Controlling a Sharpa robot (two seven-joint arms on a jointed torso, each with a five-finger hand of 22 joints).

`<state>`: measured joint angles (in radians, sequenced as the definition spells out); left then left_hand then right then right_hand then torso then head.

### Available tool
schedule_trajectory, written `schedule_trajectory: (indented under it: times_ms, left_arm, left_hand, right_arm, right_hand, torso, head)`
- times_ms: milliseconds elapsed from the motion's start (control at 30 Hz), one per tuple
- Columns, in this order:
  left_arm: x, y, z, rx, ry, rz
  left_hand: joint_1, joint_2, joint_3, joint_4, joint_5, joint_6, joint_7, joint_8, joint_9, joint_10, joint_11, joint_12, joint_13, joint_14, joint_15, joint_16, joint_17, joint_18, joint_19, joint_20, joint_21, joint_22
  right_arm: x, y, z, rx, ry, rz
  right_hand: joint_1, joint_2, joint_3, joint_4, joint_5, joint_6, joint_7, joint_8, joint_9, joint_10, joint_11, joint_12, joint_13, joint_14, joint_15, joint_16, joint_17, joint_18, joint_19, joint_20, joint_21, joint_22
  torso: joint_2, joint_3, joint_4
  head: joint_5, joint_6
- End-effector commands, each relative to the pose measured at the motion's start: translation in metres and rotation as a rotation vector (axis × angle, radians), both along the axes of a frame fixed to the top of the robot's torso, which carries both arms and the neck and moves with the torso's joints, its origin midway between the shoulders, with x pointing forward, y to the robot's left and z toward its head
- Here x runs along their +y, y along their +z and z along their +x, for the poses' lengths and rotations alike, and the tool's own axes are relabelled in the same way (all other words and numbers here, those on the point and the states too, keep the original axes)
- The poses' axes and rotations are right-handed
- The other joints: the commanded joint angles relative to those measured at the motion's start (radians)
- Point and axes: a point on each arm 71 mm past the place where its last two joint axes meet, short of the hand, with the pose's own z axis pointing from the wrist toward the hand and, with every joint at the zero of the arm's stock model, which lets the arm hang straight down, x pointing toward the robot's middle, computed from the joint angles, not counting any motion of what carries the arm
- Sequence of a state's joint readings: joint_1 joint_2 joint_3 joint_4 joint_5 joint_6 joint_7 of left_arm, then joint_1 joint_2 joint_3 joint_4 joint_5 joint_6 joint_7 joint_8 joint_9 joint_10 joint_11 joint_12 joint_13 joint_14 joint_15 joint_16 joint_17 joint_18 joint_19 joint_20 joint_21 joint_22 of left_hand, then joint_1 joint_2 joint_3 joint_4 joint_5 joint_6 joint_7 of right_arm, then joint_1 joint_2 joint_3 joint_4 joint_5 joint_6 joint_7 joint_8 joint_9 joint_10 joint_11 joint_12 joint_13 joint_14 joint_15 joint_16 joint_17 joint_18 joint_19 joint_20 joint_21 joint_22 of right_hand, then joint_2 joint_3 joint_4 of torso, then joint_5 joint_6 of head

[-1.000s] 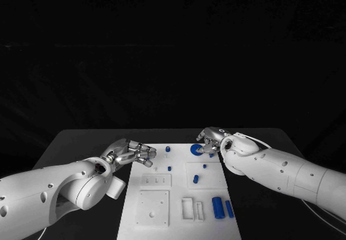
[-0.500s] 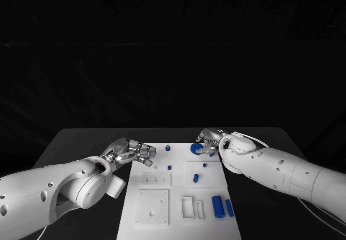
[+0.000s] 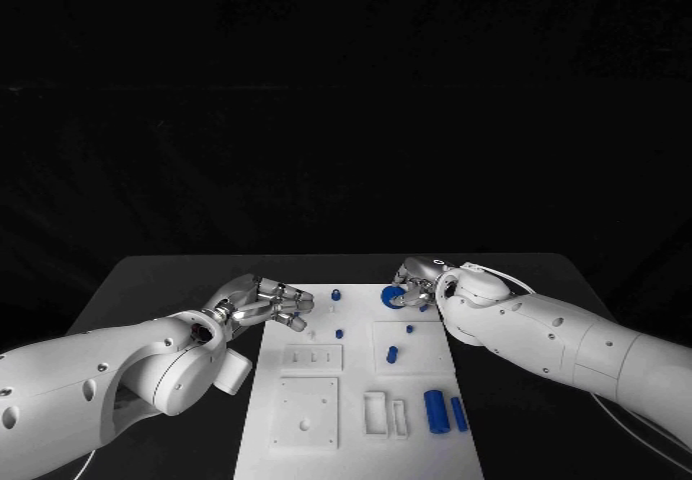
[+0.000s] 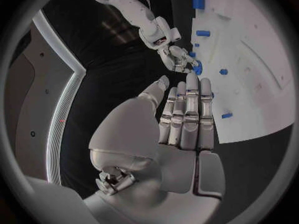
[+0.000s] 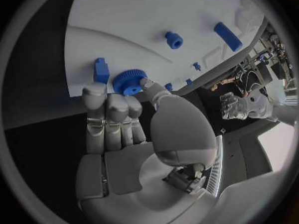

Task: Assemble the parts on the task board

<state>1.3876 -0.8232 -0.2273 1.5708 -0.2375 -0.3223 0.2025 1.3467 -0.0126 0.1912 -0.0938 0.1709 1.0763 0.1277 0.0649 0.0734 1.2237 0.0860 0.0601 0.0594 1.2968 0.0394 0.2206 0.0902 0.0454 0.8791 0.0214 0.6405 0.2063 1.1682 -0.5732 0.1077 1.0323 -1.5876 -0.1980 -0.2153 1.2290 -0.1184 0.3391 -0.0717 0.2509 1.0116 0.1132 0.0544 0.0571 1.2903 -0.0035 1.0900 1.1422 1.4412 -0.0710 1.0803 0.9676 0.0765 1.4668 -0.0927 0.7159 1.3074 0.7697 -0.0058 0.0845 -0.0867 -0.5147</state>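
The white task board (image 3: pixel 361 400) lies lengthwise in the middle of the table. A blue gear (image 3: pixel 392 296) sits at its far right corner. My right hand (image 3: pixel 417 281) is over that corner. Thumb and a fingertip close on the gear's (image 5: pixel 127 81) rim, the other fingers (image 5: pixel 109 109) straight beside it. My left hand (image 3: pixel 267 302) hovers at the board's far left edge with fingers (image 4: pixel 187 109) stretched together, holding nothing. Small blue pegs (image 3: pixel 335 296) (image 3: pixel 339 334) (image 3: pixel 391 353) stand on the board. Two longer blue parts (image 3: pixel 434 410) (image 3: pixel 459 415) lie near right.
Raised white blocks and recessed plates (image 3: pixel 307 412) cover the near half of the board. A short blue piece (image 5: pixel 101 69) lies just beside the gear, close to my right fingertips. Black table (image 3: pixel 159 290) shows on both sides of the board.
My right hand has crept slightly along the far right corner, staying at the gear, which has not moved. My left hand has barely shifted.
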Motion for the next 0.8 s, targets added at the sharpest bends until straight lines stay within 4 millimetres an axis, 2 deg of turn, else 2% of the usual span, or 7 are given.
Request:
schedule_trajectory:
  times_ms: [33, 167, 300, 333, 500, 633, 800]
  left_arm:
    - [-0.0022, 0.0012, -0.0006, 0.000, -0.017, -0.005]
    - [-0.0018, 0.0011, -0.0004, 0.002, -0.016, -0.004]
    - [-0.0016, 0.0008, -0.0004, 0.005, -0.016, -0.002]
    - [-0.0015, 0.0007, -0.0004, 0.006, -0.017, -0.001]
    - [-0.0010, 0.0003, -0.0004, 0.010, -0.016, 0.002]
    - [-0.0008, 0.0001, -0.0005, 0.012, -0.016, 0.004]
    - [-0.0008, 0.0001, -0.0005, 0.012, -0.015, 0.005]
  left_hand:
    - [-0.001, -0.007, 0.007, -0.001, -0.003, -0.006, 0.000, -0.002, -0.001, -0.006, 0.002, -0.001, 0.000, 0.000, 0.005, -0.006, -0.002, -0.002, -0.003, 0.004, 0.003, -0.002]
    - [-0.001, -0.007, 0.007, -0.001, -0.003, -0.006, 0.000, -0.002, -0.001, -0.006, 0.002, -0.001, 0.000, 0.000, 0.005, -0.006, -0.002, -0.002, -0.003, 0.004, 0.003, -0.002]
    - [-0.001, -0.007, 0.007, -0.001, -0.003, -0.006, 0.000, -0.002, -0.001, -0.006, 0.002, -0.001, 0.000, 0.000, 0.005, -0.006, -0.002, -0.002, -0.003, 0.004, 0.003, -0.002]
    - [-0.001, -0.007, 0.007, -0.001, -0.003, -0.006, 0.000, -0.002, -0.001, -0.006, 0.002, -0.001, 0.000, 0.000, 0.005, -0.006, -0.002, -0.002, -0.003, 0.004, 0.003, -0.002]
    - [-0.001, -0.008, 0.006, 0.000, -0.002, -0.008, 0.001, -0.002, -0.001, -0.008, 0.003, -0.001, 0.000, -0.001, 0.005, -0.007, -0.002, -0.002, -0.004, 0.004, 0.002, -0.004]
    - [-0.001, -0.008, 0.006, 0.000, -0.002, -0.008, 0.001, -0.002, -0.001, -0.008, 0.003, -0.001, 0.000, -0.001, 0.005, -0.007, -0.002, -0.002, -0.004, 0.004, 0.002, -0.004]
    - [-0.001, -0.008, 0.006, 0.001, -0.003, -0.010, 0.001, -0.002, -0.001, -0.009, 0.003, -0.001, 0.000, -0.001, 0.006, -0.007, -0.002, -0.002, -0.003, 0.004, 0.002, -0.005]
  right_arm:
    - [0.0000, -0.0127, -0.0031, 0.073, 0.015, -0.031]
    - [-0.0018, -0.0154, -0.0038, 0.092, 0.014, -0.042]
    - [-0.0033, -0.0177, -0.0050, 0.109, 0.015, -0.051]
    - [-0.0036, -0.0180, -0.0052, 0.111, 0.015, -0.052]
    - [-0.0044, -0.0191, -0.0061, 0.115, 0.017, -0.053]
    - [-0.0028, -0.0177, -0.0066, 0.095, 0.021, -0.050]
    - [0.0029, -0.0131, -0.0081, 0.042, 0.037, -0.046]
  right_hand:
    - [-0.007, 0.001, 0.024, -0.013, 0.010, 0.023, -0.004, 0.008, 0.005, -0.002, -0.001, 0.003, 0.002, 0.003, -0.004, 0.002, 0.001, 0.012, 0.015, -0.001, 0.005, 0.081]
    - [-0.013, -0.002, 0.051, -0.037, 0.075, 0.026, -0.004, 0.007, 0.005, -0.003, -0.003, 0.003, 0.004, 0.003, -0.006, 0.003, 0.003, 0.010, 0.014, -0.003, 0.007, 0.082]
    - [-0.020, -0.014, 0.090, -0.071, 0.196, 0.020, -0.001, 0.007, 0.005, -0.007, -0.004, -0.001, 0.002, 0.001, -0.007, 0.000, 0.003, 0.011, 0.012, -0.005, 0.009, 0.082]
    - [-0.023, -0.019, 0.102, -0.082, 0.238, 0.013, 0.001, 0.007, 0.005, -0.009, -0.003, -0.004, 0.001, 0.001, -0.007, 0.000, 0.003, 0.011, 0.011, -0.005, 0.010, 0.082]
    - [-0.037, -0.025, 0.137, -0.124, 0.309, -0.026, 0.005, 0.006, 0.003, -0.010, -0.003, -0.008, -0.001, 0.000, -0.007, -0.003, 0.005, 0.013, 0.007, -0.006, 0.017, 0.083]
    - [-0.046, -0.016, 0.149, -0.149, 0.308, 0.011, 0.002, 0.007, 0.005, -0.007, -0.005, -0.005, 0.002, 0.002, -0.008, -0.002, 0.012, 0.014, 0.004, -0.006, 0.030, 0.083]
    - [-0.052, -0.010, 0.143, -0.147, 0.283, 0.038, -0.004, 0.007, 0.005, 0.001, -0.008, 0.004, 0.010, 0.003, -0.010, 0.002, 0.018, 0.013, 0.006, -0.007, 0.046, 0.085]
  torso:
    - [-0.001, 0.0001, -0.0004]
    - [-0.001, -0.0002, -0.0006]
    - [-0.001, -0.0003, -0.0011]
    - [-0.001, -0.0001, -0.0011]
    - [-0.001, 0.0006, -0.0016]
    - [-0.001, -0.0001, -0.0009]
    - [-0.002, 0.0002, -0.0008]
  head:
    - [0.001, -0.002]
    - [0.001, -0.003]
    - [0.003, -0.006]
    - [0.003, -0.006]
    - [0.001, -0.006]
    - [0.002, -0.005]
    - [0.003, -0.004]
